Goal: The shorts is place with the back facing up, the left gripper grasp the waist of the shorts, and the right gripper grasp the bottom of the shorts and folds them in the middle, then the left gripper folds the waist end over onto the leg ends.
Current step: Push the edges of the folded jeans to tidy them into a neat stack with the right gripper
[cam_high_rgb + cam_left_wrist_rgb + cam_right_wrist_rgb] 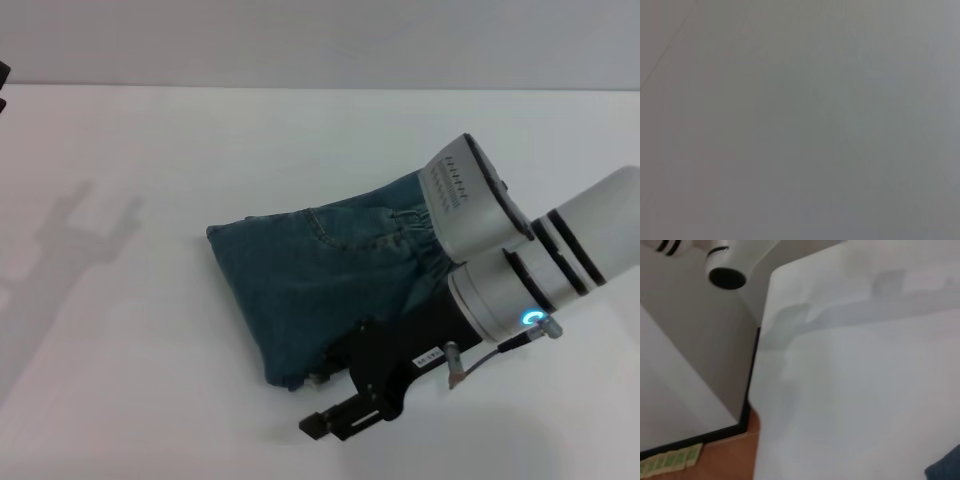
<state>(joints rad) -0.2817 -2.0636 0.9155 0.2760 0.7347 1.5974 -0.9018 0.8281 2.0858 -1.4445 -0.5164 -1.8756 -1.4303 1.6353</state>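
Note:
The shorts [320,275] lie folded in half lengthwise on the white table [150,380], a back pocket seam facing up. Their gathered waist [425,235] points right and runs partly under my right arm. The leg ends [240,310] form the straight left edge. My right gripper [335,400] sits at the shorts' near corner, part open, with one finger above the table just in front of the denim. Only a black sliver of my left gripper [3,75] shows at the far left edge, well away from the shorts. The right wrist view catches a corner of the shorts [946,467].
A shadow of the raised left arm [85,235] falls on the table left of the shorts. The right wrist view shows the table's edge [760,390], the floor [725,455] below it and a white machine part [727,270]. The left wrist view is plain grey.

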